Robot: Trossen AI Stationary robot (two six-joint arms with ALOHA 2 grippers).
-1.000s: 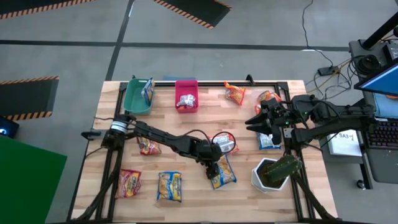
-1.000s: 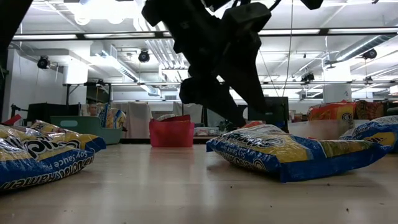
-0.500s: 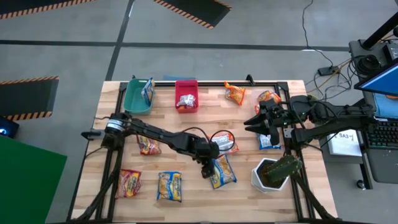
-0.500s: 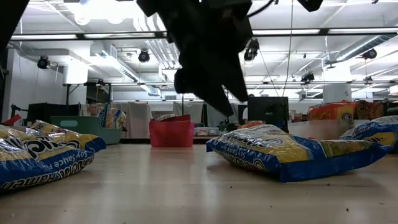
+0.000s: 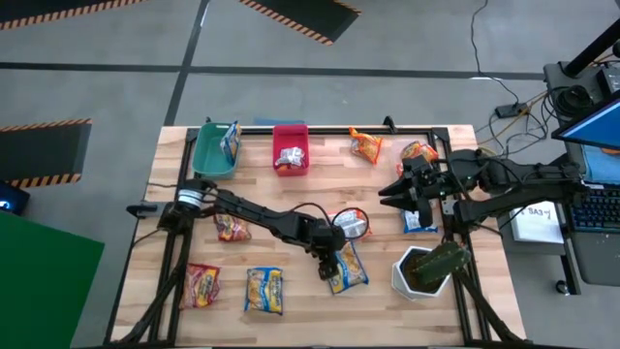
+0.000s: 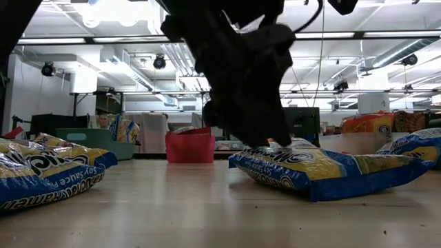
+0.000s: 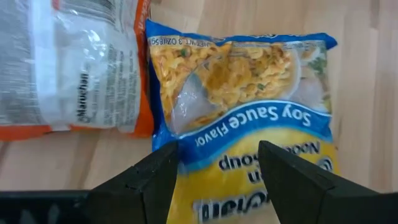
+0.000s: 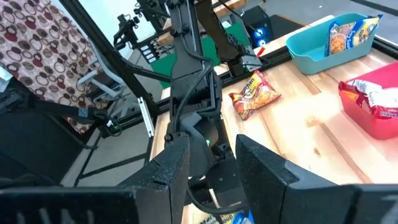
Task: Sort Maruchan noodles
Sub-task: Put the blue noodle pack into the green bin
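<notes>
Your left gripper point(image 7: 217, 165) stands with fingers wide apart over the yellow-and-blue soy sauce packet point(image 7: 245, 118), which lies flat mid-table beside an orange packet point(image 7: 74, 68). Your right gripper point(image 5: 395, 192) waits near the table's right side, fingers narrowly apart and empty.

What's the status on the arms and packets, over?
Left claw open, straddling the blue soy packet. Right claw parked above the table's right side, empty. Orange packet touching the blue one's edge.

A teal bin point(image 5: 212, 152) and a pink bin point(image 5: 290, 151) sit well beyond the left gripper; a plant pot point(image 5: 423, 269) stands beside it.
</notes>
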